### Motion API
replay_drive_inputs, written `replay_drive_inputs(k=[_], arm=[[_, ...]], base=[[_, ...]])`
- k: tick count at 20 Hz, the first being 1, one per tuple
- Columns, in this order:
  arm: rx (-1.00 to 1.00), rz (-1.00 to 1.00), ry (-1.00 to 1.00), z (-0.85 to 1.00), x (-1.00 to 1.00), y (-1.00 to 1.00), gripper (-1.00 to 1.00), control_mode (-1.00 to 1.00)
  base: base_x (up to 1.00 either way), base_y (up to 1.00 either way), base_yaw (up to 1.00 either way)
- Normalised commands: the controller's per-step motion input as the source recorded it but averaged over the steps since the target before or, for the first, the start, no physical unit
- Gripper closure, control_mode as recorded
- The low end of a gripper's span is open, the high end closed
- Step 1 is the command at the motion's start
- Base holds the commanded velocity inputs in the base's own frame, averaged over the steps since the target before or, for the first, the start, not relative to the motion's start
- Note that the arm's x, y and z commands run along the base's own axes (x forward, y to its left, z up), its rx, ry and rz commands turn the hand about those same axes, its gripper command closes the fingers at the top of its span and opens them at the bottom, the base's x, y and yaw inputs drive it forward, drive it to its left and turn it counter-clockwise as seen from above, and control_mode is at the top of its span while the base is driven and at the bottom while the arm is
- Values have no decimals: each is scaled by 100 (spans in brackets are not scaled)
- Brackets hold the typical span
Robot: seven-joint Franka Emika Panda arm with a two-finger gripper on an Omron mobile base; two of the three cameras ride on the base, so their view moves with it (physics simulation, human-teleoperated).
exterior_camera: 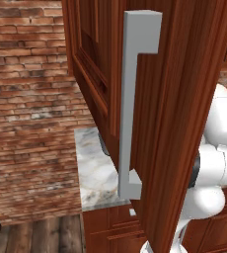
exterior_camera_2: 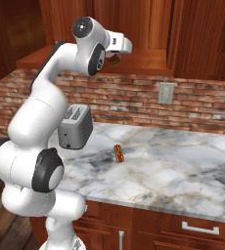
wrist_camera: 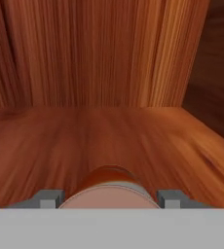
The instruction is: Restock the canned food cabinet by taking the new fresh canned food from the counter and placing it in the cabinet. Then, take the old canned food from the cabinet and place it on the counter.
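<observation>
Gripper [wrist_camera: 108,202] clamped on the can [wrist_camera: 108,187], carried inside the cabinet [wrist_camera: 109,136] just above its wooden shelf, not yet set down. First half nearly done by the look of it: lowering and release remaining. Second half untouched: old can still to be found, fetched out and put on the counter [exterior_camera_2: 183,166]. Toaster [exterior_camera_2: 75,126] standing there.

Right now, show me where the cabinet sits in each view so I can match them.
Left base view: the cabinet takes up the centre and right, door and grey bar handle nearest.
Right base view: it runs across the top, behind the arm.
Hand view: its shelf floor and back wall, beyond the red can in the pincer.
Shared landmark: the marble counter, in both base views.
</observation>
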Motion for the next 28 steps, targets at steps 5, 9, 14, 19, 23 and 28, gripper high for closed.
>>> replay_drive_inputs(k=[5,9,14,19,23,28], arm=[[0,0,8,-28,46,-17,100,-100],[0,0,-1,-13,28,-9,-100,-100],[0,0,-2,-11,31,0,-100,-100],[0,0,-2,-7,32,0,-100,-100],[0,0,-2,-1,38,0,-100,-100],[0,0,-2,0,18,0,-100,-100]], base=[[0,0,0],[0,0,0],[0,0,0],[0,0,0],[0,0,0],[0,0,0]])
